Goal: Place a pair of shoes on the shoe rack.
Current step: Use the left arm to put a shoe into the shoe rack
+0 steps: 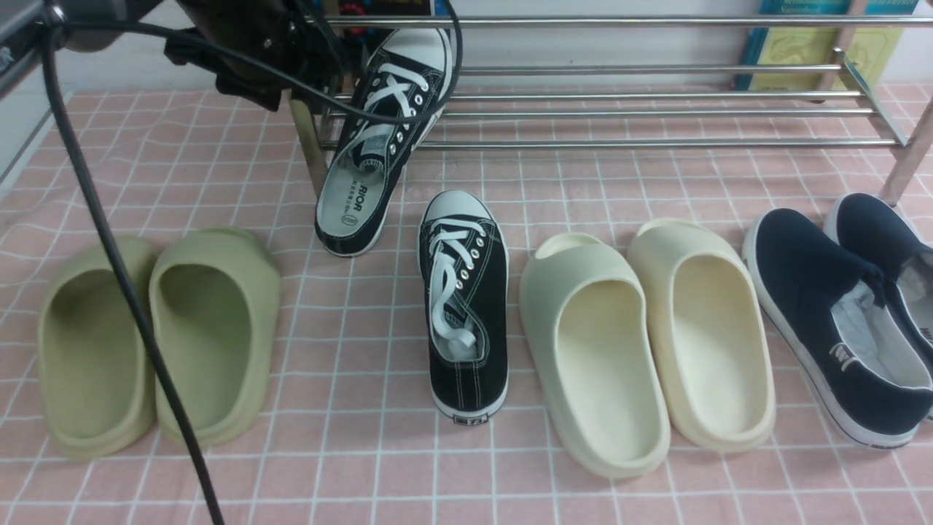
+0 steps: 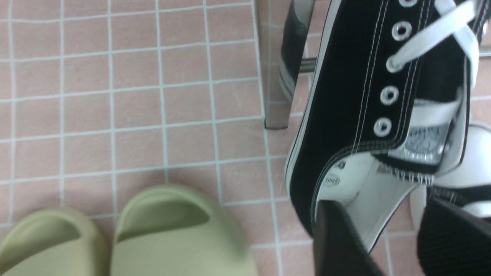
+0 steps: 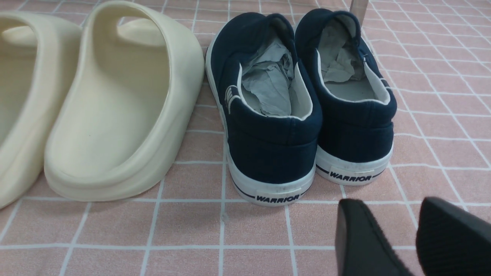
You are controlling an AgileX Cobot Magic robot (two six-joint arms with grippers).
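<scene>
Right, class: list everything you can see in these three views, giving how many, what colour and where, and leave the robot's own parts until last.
tilted sneaker: 1, black and white, toe up on the rack's left end
flat sneaker: 1, black and white, on the cloth at centre
shoe rack: 1, chrome, at the back
olive slides: 2, olive, far left
cream slides: 2, cream, right of the flat sneaker
navy slip-ons: 2, navy, far right
book covers: count unclear, teal and yellow, behind the rack
cloth: 1, pink with white checks, under the shoes
cable: 1, black, across the left
left gripper: 1, black, fingers apart at the tilted sneaker's heel
right gripper: 1, black, open, near the navy slip-ons
</scene>
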